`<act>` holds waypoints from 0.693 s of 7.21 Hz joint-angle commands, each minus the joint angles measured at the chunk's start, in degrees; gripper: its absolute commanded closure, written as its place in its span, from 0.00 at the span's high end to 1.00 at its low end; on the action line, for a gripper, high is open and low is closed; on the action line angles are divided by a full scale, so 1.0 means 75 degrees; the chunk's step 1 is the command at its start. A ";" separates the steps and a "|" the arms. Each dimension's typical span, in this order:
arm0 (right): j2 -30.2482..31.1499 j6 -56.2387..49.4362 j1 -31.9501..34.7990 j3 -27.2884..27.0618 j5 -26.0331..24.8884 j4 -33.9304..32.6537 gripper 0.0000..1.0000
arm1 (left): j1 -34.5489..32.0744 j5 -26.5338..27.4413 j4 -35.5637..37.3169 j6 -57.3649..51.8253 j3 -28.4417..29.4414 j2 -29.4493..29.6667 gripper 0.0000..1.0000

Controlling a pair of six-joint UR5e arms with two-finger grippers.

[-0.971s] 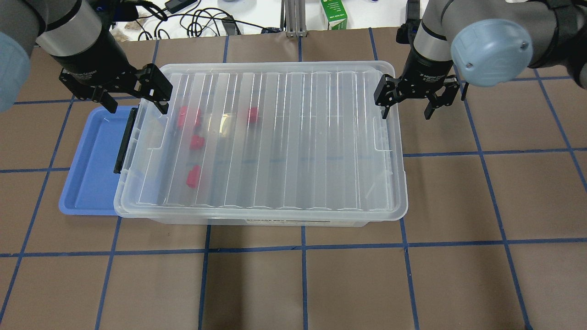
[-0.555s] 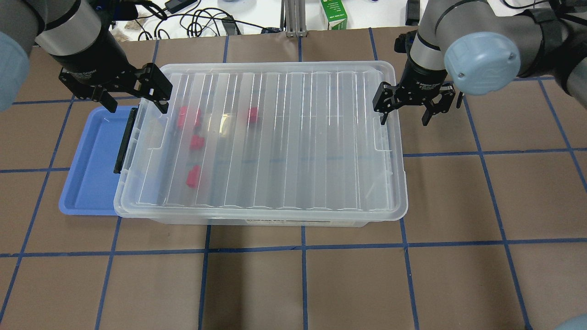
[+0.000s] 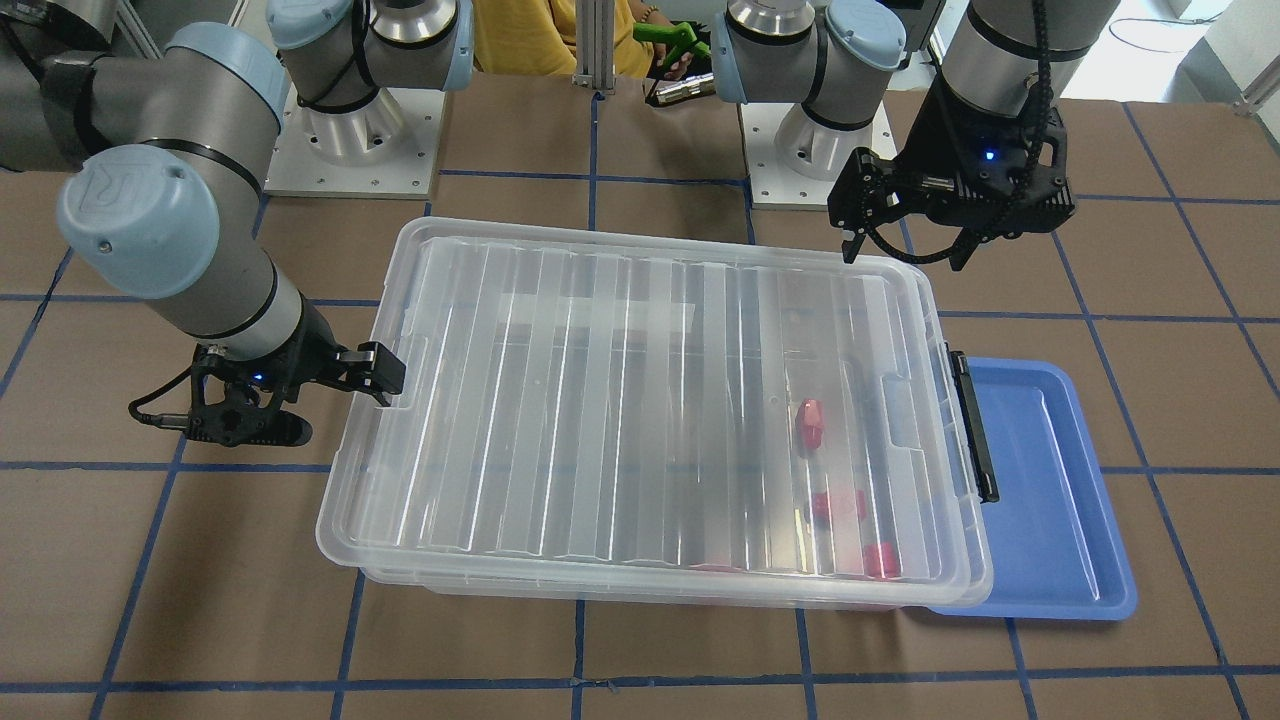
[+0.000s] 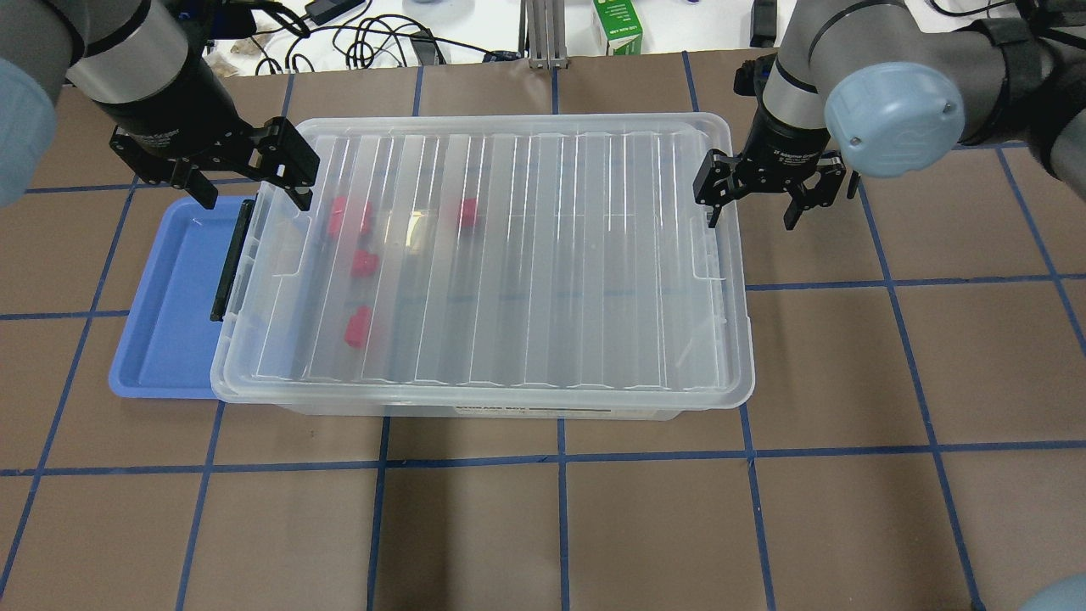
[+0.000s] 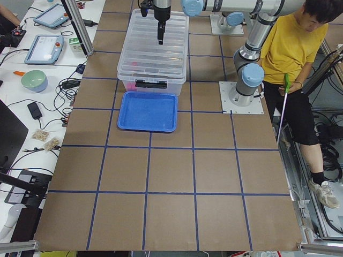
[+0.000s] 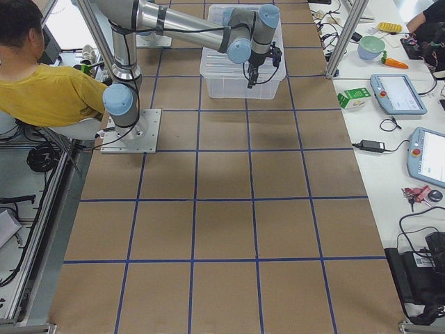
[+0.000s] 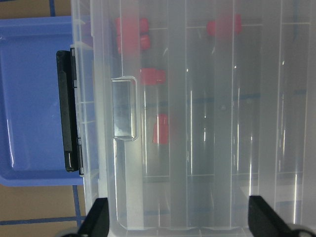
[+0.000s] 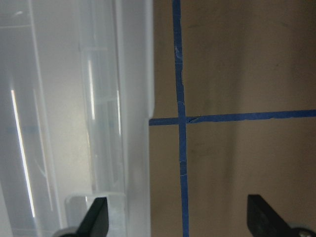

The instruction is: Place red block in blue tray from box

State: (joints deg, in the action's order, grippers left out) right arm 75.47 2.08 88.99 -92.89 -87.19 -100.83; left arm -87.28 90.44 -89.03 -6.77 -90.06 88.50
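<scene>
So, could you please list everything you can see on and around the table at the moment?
box: one, clear, ribbed lid on, middle of the table
blocks: four shapes showing, red, inside the box near its tray end
latch: one, black, on the box's short side facing the tray
tray: one, blue, beside the box on the robot's left
carton: one, green and white, beyond the table's far edge
table: one, brown with a blue tape grid
person: one, yellow shirt, by the robot's base
left gripper: one, black, open, above the box's tray-end corner
right gripper: one, black, open, above the box's other short edge
</scene>
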 commanded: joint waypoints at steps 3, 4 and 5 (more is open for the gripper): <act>-0.0032 -0.0008 -0.0076 -0.0047 -0.0232 -0.0021 1.00 | 0.0000 0.0012 0.0000 0.0000 0.0008 -0.0011 1.00; -0.0032 -0.0008 -0.0088 -0.0117 -0.0234 -0.0021 1.00 | 0.0000 0.0012 0.0000 0.0000 0.0008 -0.0011 1.00; -0.0032 -0.0008 -0.0100 -0.0141 -0.0245 -0.0021 1.00 | 0.0000 0.0000 0.0000 0.0000 0.0008 -0.0011 1.00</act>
State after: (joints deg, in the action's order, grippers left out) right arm 75.27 2.02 88.36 -93.59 -88.82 -100.99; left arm -87.27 90.50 -89.03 -6.77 -90.00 88.42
